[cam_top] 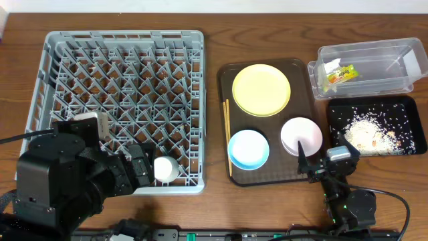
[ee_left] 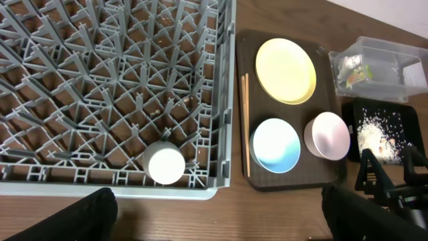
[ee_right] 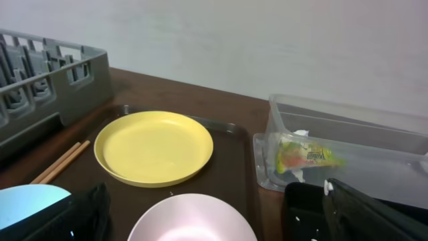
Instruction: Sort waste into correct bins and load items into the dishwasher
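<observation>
Left gripper fingers apart; cup at 3 o'clock, against rack front wall. Right gripper apart; pink bowl at 12 o'clock.

The left arm is a bulky stack of matte black housings topped by a pale grey block, with a thin black cable leaving its side. The right arm is slimmer and also black, with a small silver-grey block and a looping black cable.

Top-down overhead, high left wrist, low right wrist — all share the plate.
</observation>
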{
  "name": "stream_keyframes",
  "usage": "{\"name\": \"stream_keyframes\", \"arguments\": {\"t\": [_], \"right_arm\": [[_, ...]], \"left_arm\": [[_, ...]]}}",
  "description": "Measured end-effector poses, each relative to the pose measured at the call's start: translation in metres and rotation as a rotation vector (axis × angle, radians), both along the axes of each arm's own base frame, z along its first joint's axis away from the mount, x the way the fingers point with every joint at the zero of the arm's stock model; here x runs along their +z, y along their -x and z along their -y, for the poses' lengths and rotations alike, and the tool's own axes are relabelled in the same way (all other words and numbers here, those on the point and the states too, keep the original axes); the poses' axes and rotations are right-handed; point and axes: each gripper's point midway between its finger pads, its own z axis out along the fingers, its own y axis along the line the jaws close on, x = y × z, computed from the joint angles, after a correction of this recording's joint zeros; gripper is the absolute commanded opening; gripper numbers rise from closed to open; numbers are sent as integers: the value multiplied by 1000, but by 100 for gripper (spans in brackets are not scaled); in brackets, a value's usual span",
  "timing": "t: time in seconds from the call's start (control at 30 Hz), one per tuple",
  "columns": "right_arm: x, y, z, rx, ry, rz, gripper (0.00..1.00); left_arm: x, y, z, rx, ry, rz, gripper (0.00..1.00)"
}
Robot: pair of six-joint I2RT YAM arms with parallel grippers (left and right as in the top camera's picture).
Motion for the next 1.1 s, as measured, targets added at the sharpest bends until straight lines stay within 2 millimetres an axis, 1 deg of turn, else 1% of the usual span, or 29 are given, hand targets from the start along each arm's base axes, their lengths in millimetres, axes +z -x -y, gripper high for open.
{"name": "stream_keyframes", "arguments": {"t": [0.2,0.27,0.37,0.43,0.47,0.53,0.6,0.63,0.7,0.77,0.83,0.9,0.97,1.1], "right_arm": [[0,0,0,0,0,0,99],[0,0,0,0,0,0,99],[0,0,0,-1,0,0,99],[0,0,0,-2,0,0,99],[0,0,0,-2,0,0,99],[0,0,0,-2,0,0,99],[0,0,0,-3,1,0,99],[0,0,0,-2,1,0,99],[0,0,0,-3,1,0,99],[0,0,0,-3,0,0,99],[0,0,0,-3,1,0,99],[0,0,0,-3,1,0,99],[0,0,0,-3,1,0,99],[0,0,0,-3,0,0,99]], "left_arm": [[0,1,2,-1,17,-5,98],[6,-4,7,-1,53,17,98],[27,-21,23,-46,128,113,98],[30,-29,40,-108,169,113,98],[25,-32,49,-142,179,78,98],[9,-42,68,-201,181,-9,98],[-12,-56,90,-252,170,-110,98],[-27,-65,101,-272,158,-173,98],[-57,-80,117,-291,131,-287,100],[-90,-92,129,-295,100,-401,93],[-116,-95,135,-293,55,-494,89],[-137,-93,142,-298,-9,-561,88],[-162,-88,155,-318,-105,-617,86],[-200,-77,176,-342,-261,-677,79]]}}
